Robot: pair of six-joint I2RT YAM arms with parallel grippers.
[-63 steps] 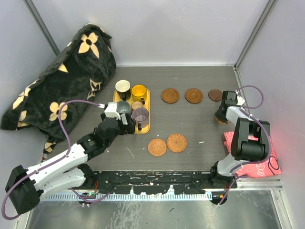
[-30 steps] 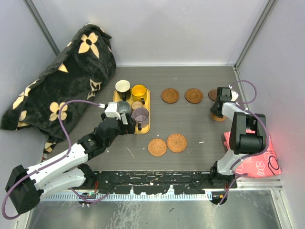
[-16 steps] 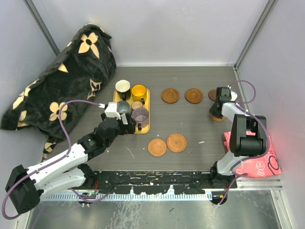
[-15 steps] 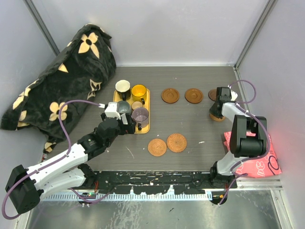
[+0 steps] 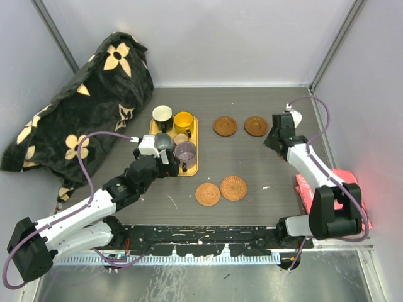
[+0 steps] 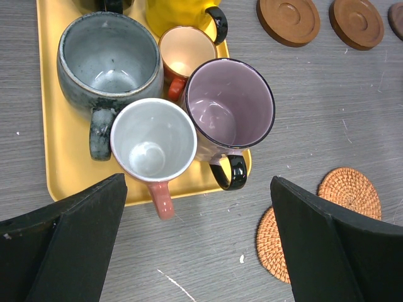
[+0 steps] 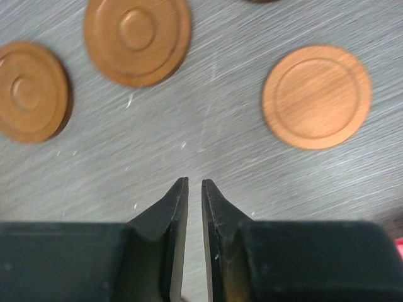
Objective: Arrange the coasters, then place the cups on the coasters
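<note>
Right gripper (image 7: 189,189): closed on nothing, jaws nearly touching, hanging over bare table (image 5: 252,163) at the far right.
Left gripper (image 6: 195,239): wide open, empty, poised just near of the tray (image 6: 50,126).
Coasters: two smooth ones at far centre (image 5: 225,126) (image 5: 255,126); two woven ones (image 5: 208,194) (image 5: 233,187) near centre, edges touching or slightly overlapping. The right wrist view shows one more smooth disc (image 7: 316,96) to its right, and the edge of another at the top.
Cups: all on the tray, packed tight: grey (image 6: 107,60), white (image 6: 153,139), purple (image 6: 230,107), small copper (image 6: 186,50), yellow (image 5: 183,119), black (image 5: 162,114).
Step in hand: judging by this, you are still arranging coasters. Open the right jaws before dropping onto a disc, take it by the rim, and set it in line with the far pair, well apart from them.
Watch: the woven pair need separating, or a cup will sit tilted.
Only the right wrist shows: the disc to the right, hidden under the arm from above.
Only the left wrist shows: the white cup's handle, pointing near.
Only the top shows: the whole layout, plus the blanket (image 5: 82,107).
</note>
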